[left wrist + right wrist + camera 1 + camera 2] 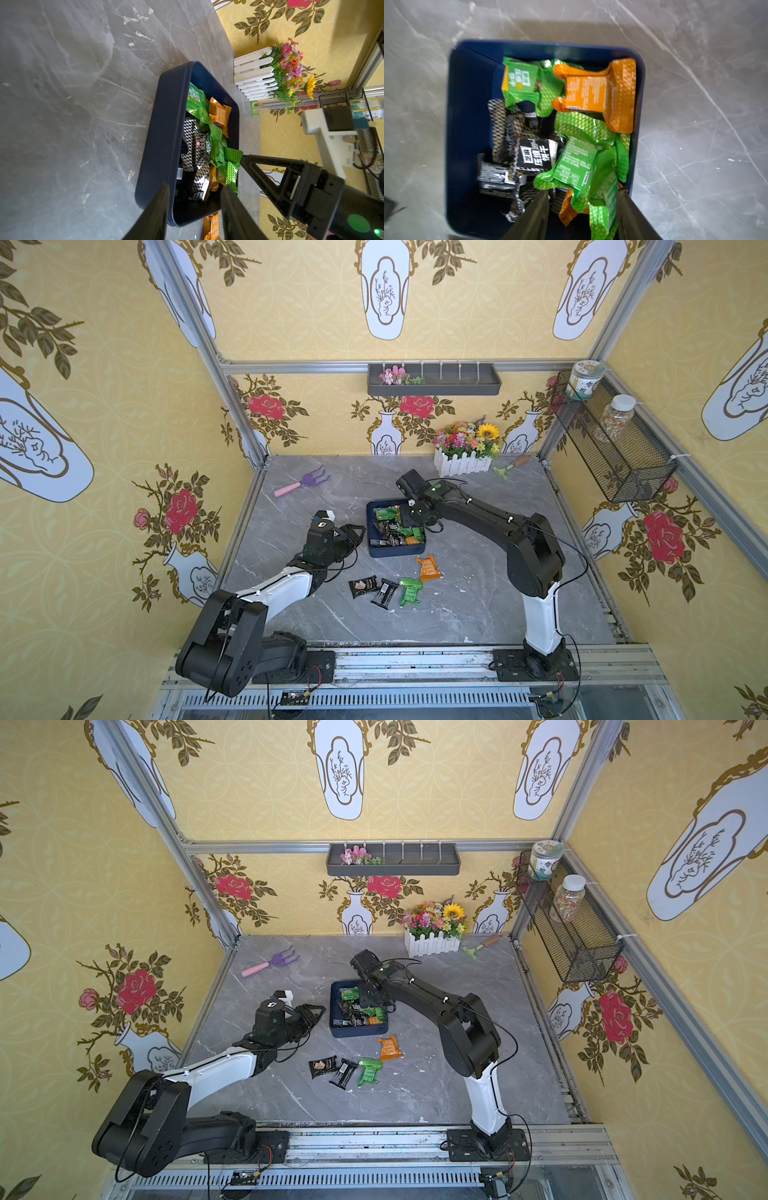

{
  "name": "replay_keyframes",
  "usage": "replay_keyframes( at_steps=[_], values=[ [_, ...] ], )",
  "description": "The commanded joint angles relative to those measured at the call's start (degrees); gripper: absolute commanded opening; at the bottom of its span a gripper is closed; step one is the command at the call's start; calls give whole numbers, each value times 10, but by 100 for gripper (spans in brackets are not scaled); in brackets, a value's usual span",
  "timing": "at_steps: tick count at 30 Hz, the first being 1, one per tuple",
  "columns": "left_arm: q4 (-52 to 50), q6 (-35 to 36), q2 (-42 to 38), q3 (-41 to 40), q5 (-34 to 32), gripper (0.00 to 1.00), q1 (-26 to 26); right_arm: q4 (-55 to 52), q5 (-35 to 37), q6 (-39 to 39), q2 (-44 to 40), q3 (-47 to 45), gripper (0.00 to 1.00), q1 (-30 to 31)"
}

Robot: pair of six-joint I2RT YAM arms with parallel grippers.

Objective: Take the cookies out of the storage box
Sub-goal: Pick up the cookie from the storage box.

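The storage box (395,552), with most of the cookies (577,166) piled inside, is set mid-counter (478,601), four packets (409,591) lie loose near it, the right end effector (582,192) is spread apart over a green packet inside, and the left end effector (196,188) is spread apart, empty, at the box's wall.

Table: grey marble-veined tabletop (72,104).
Box: shallow dark navy blue storage box (164,128) with rounded corners, standing on the table.
Contents: crinkly green, orange and black-and-white checked cookie packets (216,145), heaped and overlapping.
Outside: one orange packet (212,228) on the table just beside the box wall.
Left gripper (196,187): dark fingers apart, nothing between them gripped.
Right gripper (245,161): black triangular finger, tip at a green packet by the rim.
Background: white picket-fence flower planter (253,74).
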Motion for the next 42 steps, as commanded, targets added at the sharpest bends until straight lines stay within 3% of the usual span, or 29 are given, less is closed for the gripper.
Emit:
replay_keyframes(
  at_steps=[1,10,23,27,42],
  values=[
    [-6,11,0,2,-2,46,1,-24,17,-16,10,-3,55,0],
    [-7,11,-5,1,-3,45,1,-20,9,-25,34,10,46,0],
    [-5,3,-3,5,-6,45,1,-13,6,-31,29,11,11,0],
    [-4,1,-6,5,-5,45,1,-10,0,-38,9,9,5,2],
    [-16,21,14,26,1,45,1,2,3,-50,-134,-47,2,-9]
  ],
)
